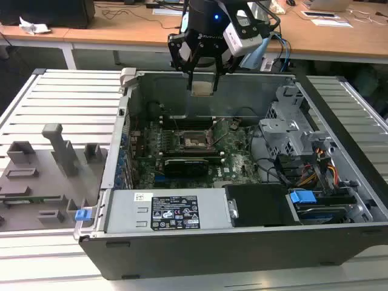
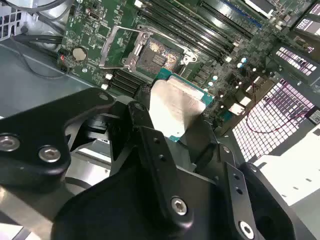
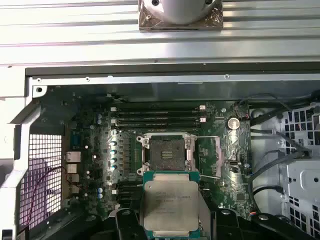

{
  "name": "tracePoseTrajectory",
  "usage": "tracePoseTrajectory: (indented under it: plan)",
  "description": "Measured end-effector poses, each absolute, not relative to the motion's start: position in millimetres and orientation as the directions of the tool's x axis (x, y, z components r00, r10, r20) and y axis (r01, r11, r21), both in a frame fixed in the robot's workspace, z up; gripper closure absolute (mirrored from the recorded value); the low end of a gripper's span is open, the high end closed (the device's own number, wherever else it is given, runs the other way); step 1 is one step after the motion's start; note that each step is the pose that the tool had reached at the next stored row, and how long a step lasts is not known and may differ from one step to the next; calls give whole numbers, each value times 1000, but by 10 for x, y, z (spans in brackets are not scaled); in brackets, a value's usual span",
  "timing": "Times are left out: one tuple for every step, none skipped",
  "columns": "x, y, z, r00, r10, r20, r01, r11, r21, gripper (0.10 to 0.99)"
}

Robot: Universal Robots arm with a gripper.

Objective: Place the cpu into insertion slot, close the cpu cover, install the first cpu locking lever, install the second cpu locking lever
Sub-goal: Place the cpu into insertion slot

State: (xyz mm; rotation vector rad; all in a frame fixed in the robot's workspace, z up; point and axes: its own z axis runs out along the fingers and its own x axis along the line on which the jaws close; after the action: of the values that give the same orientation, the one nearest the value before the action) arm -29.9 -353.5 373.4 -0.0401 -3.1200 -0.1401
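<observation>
My gripper (image 1: pixel 203 83) hangs over the open computer case, above the motherboard (image 1: pixel 182 151), shut on the cpu (image 1: pixel 202 90). In both wrist views the cpu (image 3: pixel 170 202) (image 2: pixel 172 105) shows its silvery top face, clamped by its edges between black fingers (image 2: pixel 142 115). Below and ahead of it lies the insertion slot (image 3: pixel 166 152) (image 2: pixel 155 55) (image 1: pixel 195 140), a square black socket with a silver rim and nothing in it. The cpu cover (image 3: pixel 209 157) (image 2: pixel 117 47) stands swung open beside the socket. The cpu is well above the socket, not touching it.
Memory slots (image 3: pixel 157 117) run along one side of the socket. A long black expansion card (image 1: pixel 191 163), a power supply (image 1: pixel 151 212) and a drive cage (image 1: pixel 291 130) fill the case. Grey fixtures (image 1: pixel 42 176) sit at the exterior view's left. Case walls (image 1: pixel 121 139) surround the board.
</observation>
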Motion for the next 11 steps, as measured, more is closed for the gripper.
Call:
tracePoseTrajectory:
  plan:
    - [-299, -3535, 3734, -1000, 25, 19, 26, 996, 89, 561]
    - [-299, -3535, 3734, -999, 25, 19, 27, 996, 89, 561]
    - [-299, -3535, 3734, -999, 29, 19, 30, 996, 89, 561]
    - [-300, -3535, 3734, -999, 32, 19, 34, 995, 89, 561]
    - [-300, -3535, 3734, -999, 36, 19, 38, 995, 89, 561]
    - [-302, -3535, 3734, -999, 42, 19, 44, 995, 89, 561]
    - [-302, -3535, 3734, -999, 48, 19, 49, 995, 89, 561]
    - [-303, -3535, 3734, -998, 60, 19, 61, 994, 89, 561]
    - [-303, -3535, 3734, -997, 70, 19, 72, 993, 89, 561]
    - [-304, -3535, 3734, -997, 79, 19, 80, 993, 89, 561]
    - [-304, -3535, 3734, -996, 89, 19, 90, 992, 89, 561]
